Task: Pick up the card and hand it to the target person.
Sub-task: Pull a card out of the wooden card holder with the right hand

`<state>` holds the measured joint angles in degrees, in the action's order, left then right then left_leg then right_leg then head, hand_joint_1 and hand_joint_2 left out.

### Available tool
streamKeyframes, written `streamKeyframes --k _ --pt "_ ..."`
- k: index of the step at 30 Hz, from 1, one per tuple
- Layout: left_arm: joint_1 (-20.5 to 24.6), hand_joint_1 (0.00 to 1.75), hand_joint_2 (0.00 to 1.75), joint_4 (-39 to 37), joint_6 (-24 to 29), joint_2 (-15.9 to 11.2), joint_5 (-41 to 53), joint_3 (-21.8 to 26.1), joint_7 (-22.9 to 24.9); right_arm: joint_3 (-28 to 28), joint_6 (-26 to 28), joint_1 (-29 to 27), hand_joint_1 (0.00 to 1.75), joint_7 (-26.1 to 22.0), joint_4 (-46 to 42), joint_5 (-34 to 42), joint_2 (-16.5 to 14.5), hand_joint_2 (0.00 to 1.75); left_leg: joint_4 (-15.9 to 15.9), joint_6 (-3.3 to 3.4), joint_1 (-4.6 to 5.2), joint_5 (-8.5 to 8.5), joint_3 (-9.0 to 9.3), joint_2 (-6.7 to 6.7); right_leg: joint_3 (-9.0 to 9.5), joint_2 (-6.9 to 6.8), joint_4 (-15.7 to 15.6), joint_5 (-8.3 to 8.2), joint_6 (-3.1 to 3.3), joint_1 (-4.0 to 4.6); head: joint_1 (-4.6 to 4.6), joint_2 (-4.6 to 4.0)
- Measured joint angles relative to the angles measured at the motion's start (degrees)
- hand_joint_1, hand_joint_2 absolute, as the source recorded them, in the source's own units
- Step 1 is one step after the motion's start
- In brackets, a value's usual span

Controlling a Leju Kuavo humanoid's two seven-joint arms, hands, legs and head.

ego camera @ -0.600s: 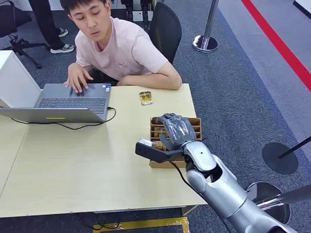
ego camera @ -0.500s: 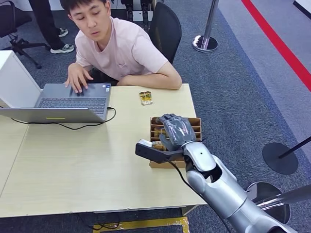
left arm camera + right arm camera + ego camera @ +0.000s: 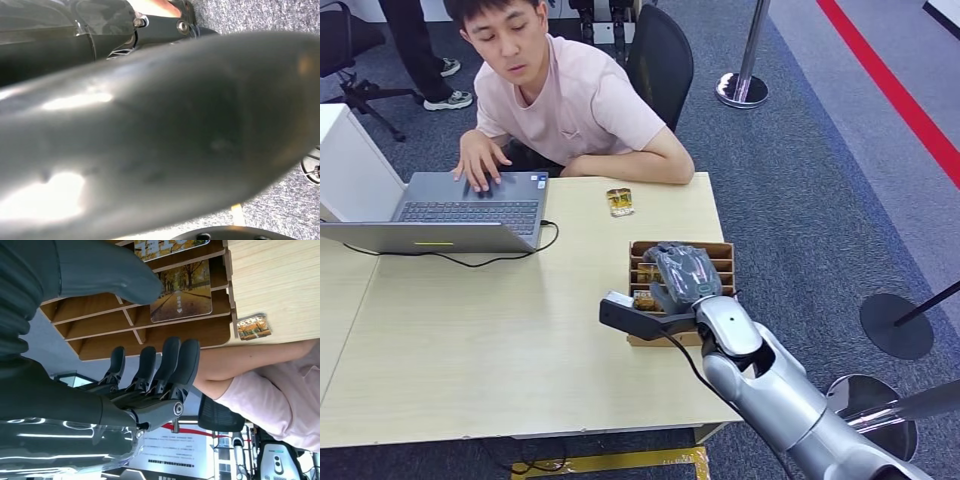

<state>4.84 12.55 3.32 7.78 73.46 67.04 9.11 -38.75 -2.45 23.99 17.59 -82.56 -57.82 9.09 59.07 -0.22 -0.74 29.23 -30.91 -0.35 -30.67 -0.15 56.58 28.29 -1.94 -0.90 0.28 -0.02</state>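
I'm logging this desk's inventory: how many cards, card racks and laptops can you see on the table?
Cards: 3, namely 1 loose card on the table and 2 slotted cards in the rack; the right hand may hide more
Card racks: 1
Laptops: 1
Total: 5

Pale wood-grain table [image 3: 509, 330], smooth and matt. Brown wooden slotted box [image 3: 724, 250] near the right edge, raw and dull, holding glossy printed cards [image 3: 181, 290]; one more glossy card [image 3: 620, 201] lying by the far edge. Right hand [image 3: 682, 272] in dark grey matt plastic with a rubbery look, ribbed cover [image 3: 15, 305], thumb [image 3: 113, 275] smooth. Arm [image 3: 780, 395] in polished silver shell, glossy. Laptop [image 3: 463, 210] in matt grey metal. Person's shirt [image 3: 576, 100] soft pink cloth. Floor [image 3: 810, 180] rough grey carpet.
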Motion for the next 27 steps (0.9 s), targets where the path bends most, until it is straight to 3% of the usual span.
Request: streamKeyframes --k 3,27 --pt "0.00 0.00 0.00 -0.02 0.00 0.00 0.02 0.00 0.33 -0.22 0.00 0.44 0.93 0.36 0.73 0.41 -0.18 1.75 0.00 0.00 0.00 0.00 0.00 0.00 0.00 0.00 0.00 0.00 0.00 0.00 0.00 0.01" --pt "0.02 0.00 0.00 -0.15 0.00 0.02 0.62 0.00 0.56 0.22 1.04 3.73 0.89 1.88 9.41 2.11 -3.82 1.75 0.00 0.00 0.00 0.00 0.01 0.00 0.00 0.00 0.00 0.00 0.00 0.00 -0.01 0.01"
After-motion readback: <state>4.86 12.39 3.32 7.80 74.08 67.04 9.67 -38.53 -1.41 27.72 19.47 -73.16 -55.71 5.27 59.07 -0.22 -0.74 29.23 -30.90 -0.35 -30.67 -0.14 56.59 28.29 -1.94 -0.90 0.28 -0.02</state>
